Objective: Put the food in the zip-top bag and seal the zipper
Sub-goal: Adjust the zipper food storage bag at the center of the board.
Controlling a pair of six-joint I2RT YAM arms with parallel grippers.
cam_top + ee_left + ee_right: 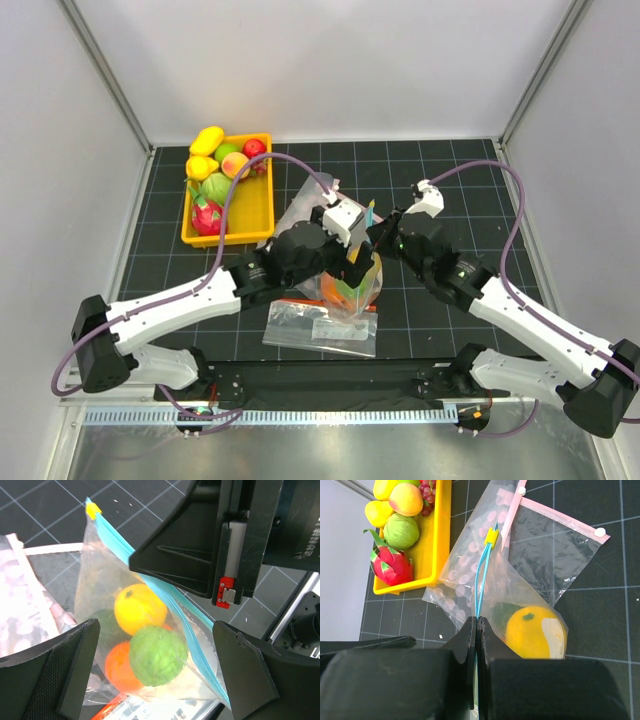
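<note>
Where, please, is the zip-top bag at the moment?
Top view: the zip-top bag sits mid-table, right of the yellow tray, its zipper pinched by the right hand.

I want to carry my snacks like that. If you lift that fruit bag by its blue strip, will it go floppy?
Probably floppy: the bag is thin, crinkled clear plastic. It would likely sag at the bottom, where the yellow fruit, green fruit and orange fruit sit. The blue strip looks stiffer, so the top may stay straight.
</note>
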